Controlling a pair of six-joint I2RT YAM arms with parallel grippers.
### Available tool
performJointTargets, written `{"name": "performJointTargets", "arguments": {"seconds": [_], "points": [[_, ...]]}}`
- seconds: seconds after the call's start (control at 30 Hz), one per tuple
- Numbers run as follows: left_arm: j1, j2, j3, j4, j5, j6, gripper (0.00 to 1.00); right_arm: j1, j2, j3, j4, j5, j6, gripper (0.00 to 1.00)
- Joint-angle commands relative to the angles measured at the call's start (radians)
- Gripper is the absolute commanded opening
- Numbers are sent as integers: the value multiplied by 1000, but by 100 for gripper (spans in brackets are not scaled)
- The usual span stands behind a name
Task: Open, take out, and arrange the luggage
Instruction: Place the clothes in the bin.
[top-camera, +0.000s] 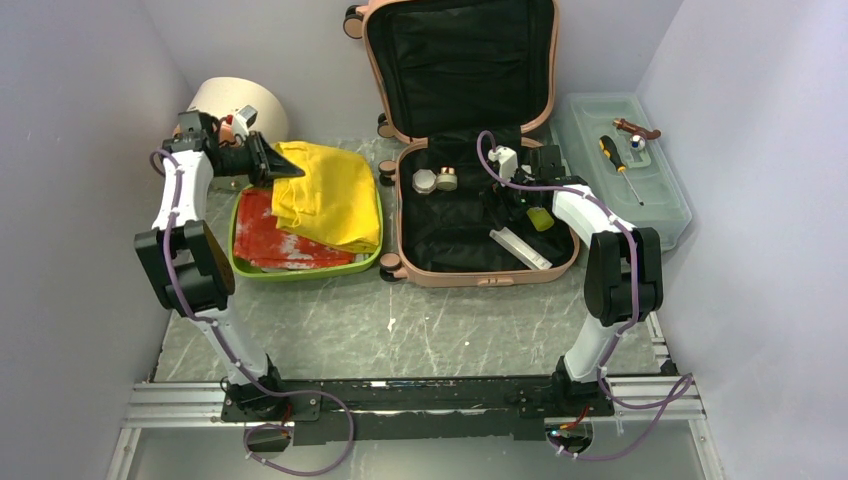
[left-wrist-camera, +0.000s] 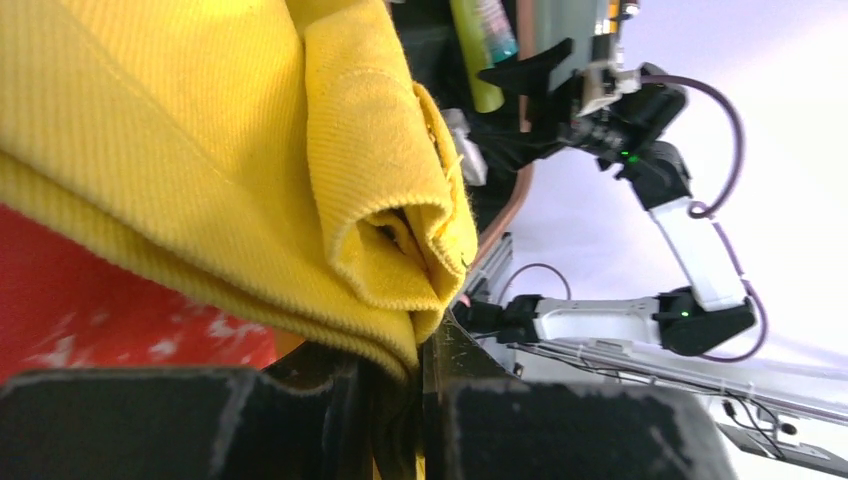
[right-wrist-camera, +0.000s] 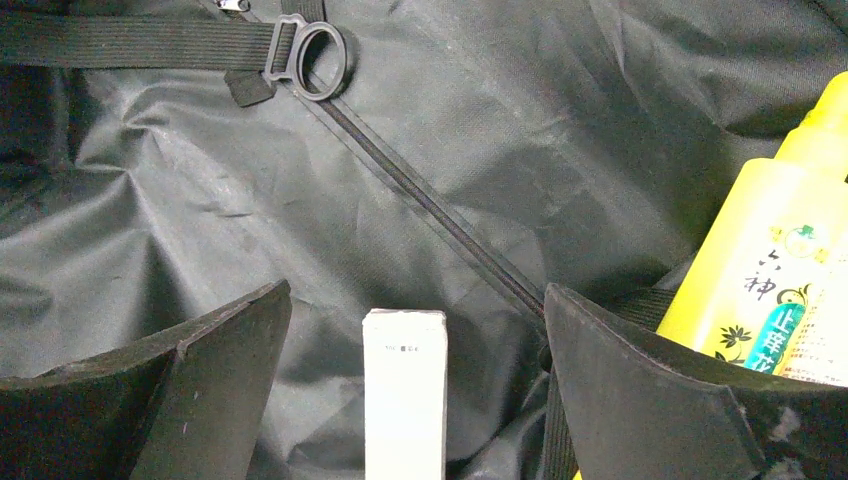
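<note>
Top external view: shows the luggage (top-camera: 470, 277), a large salmon-pink hard-shell suitcase with rounded corners, lying open at the far middle of the table (top-camera: 400, 330). Shows its black-lined lid (top-camera: 460, 60) standing up against the back wall.

Inside the lower half of the luggage, shows a long flat white box (top-camera: 520, 247), a yellow plastic bottle (top-camera: 541, 219) and two small round jars (top-camera: 435, 180) on the black lining. Above this same half, finds the right gripper (top-camera: 508, 205), released, with the jaws wide apart.

In the right wrist view, places the end of the white box (right-wrist-camera: 404, 390) between the two black fingers (right-wrist-camera: 200, 380) of the right gripper (right-wrist-camera: 416, 290), touching neither. Puts the yellow plastic bottle (right-wrist-camera: 770, 270) just beside the other finger.

Just left of the luggage, shows a green plastic tray (top-camera: 236, 262) with a flat red sheet (top-camera: 262, 235) in it and a folded yellow cloth (top-camera: 330, 195) on top. Finds the left gripper (top-camera: 290, 170) clenched on the far left corner of this cloth.

In the left wrist view, shows an edge of the yellow cloth (left-wrist-camera: 200, 150) pinched between the fingers of the left gripper (left-wrist-camera: 400, 420).

Just right of the luggage, shows a translucent grey-green plastic toolbox (top-camera: 660, 215) with a screwdriver (top-camera: 620, 168); on the cover or inside, cannot tell. Far left of the luggage, behind the left gripper, shows a cream half-round box (top-camera: 225, 100).
</note>
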Motion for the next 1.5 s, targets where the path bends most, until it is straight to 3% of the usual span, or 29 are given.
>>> {"name": "performJointTargets", "arguments": {"seconds": [0.0,0.13,0.3,0.47,0.63,0.93,1.23,1.47], "points": [[-110,-136,6,243,202,-348,0,-5,8,32,9,8,-6,100],[-202,-181,-29,632,192,-650,0,-5,14,37,3,17,3,100],[-247,-147,74,771,118,-778,0,-5,-10,25,11,23,13,100],[-274,-115,46,1170,99,-1081,0,-5,-14,22,13,28,16,100],[-358,-100,93,1146,44,-1065,0,-5,-9,26,13,37,16,100],[-453,-72,-16,1122,-28,-1051,0,-5,-22,20,19,65,5,100],[-348,-128,-92,766,-81,-692,0,-15,-37,9,23,54,-1,100],[-220,-158,-245,624,-55,-522,0,-17,-28,8,23,35,2,100]]}}
